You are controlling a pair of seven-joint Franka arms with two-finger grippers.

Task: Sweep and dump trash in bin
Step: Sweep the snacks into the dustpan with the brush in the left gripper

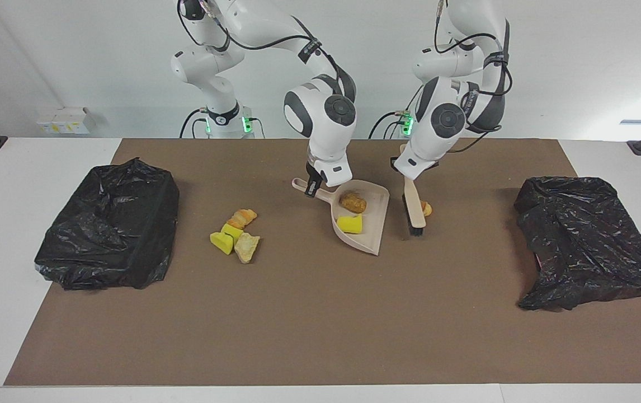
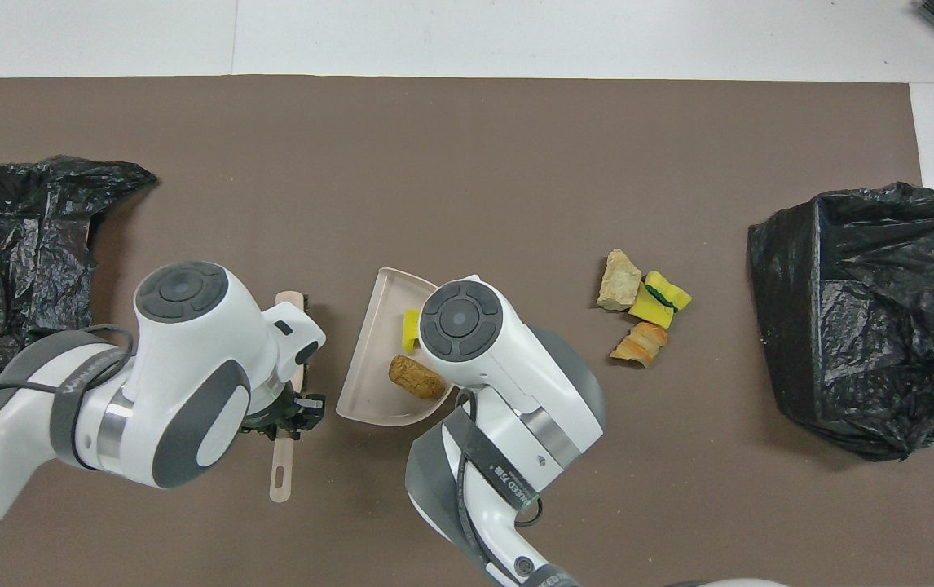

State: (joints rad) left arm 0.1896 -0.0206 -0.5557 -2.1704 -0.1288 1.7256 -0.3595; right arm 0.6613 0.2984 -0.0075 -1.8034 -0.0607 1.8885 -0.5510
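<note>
Dustpan [image 1: 361, 221]: holds yellow chunk [image 1: 349, 224], brown lump [image 1: 353, 201]
Right hand [image 1: 311, 187]: pinching dustpan handle
Left hand [image 1: 410, 174]: pinching brush [image 1: 413, 208] beside orange scrap [image 1: 426, 209]
Pile [image 1: 235, 235]: toward right arm's end

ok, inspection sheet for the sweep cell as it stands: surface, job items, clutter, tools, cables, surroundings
Surface: brown mat on white table.
Job's things: brown bread lump and yellow sponge chunk in beige plastic dustpan; one orange lump beside beige brush; scrap cluster toward right arm's end; two black bag-lined bins.
Clutter: nothing seen.
Grippers: right tool shut on dustpan handle; left tool shut on brush.
Cables: black leads along both arms.
Surroundings: white wall, small box.
</note>
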